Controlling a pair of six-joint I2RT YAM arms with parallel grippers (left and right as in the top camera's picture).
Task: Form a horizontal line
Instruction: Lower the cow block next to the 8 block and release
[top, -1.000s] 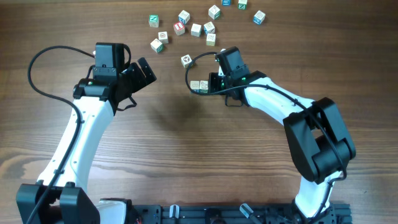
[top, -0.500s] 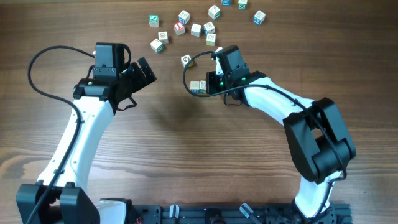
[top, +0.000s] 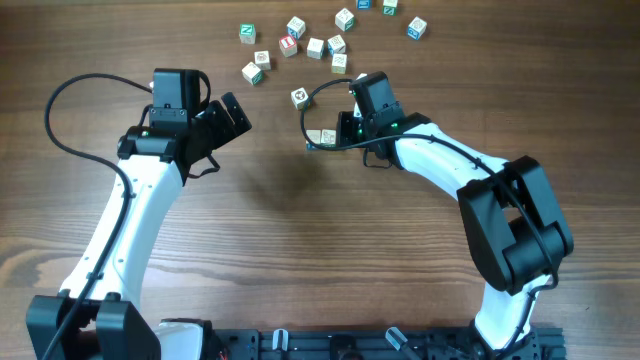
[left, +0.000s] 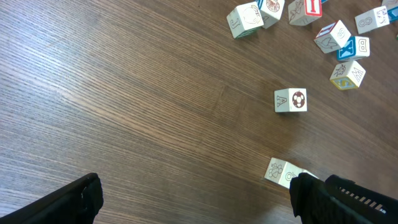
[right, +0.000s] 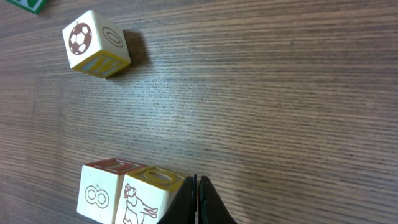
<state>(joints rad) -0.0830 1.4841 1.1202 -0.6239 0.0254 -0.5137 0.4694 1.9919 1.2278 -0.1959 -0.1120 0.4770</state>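
Tech A: Overhead view. Right hand (top: 340, 135) has shifted slightly right of its position half a second ago; left hand (top: 232, 112) has not moved. Where is the horizontal line?

Tech B: Horizontal line (top: 320, 136) lies on the bench (top: 300, 250), just beside the right hand's tips. Its long axis runs left-right across the picture. Two cubes show edge to edge; a third cannot be confirmed. Soccer-ball cube (top: 299, 97) sits apart above it, and scattered cubes (top: 315, 45) lie farther up.

Tech A: Left wrist view?

Tech B: Left hand fingers stand wide apart at the lower corners, holding nothing. The horizontal line (left: 283, 172) lies at lower right, its far end hidden behind one finger.

Tech A: Right wrist view?

Tech B: Right hand fingers are pressed together with nothing between them, tips against the row's right-hand cube. The horizontal line (right: 124, 194) runs along the bottom edge, its faces showing a double ring and an animal outline.
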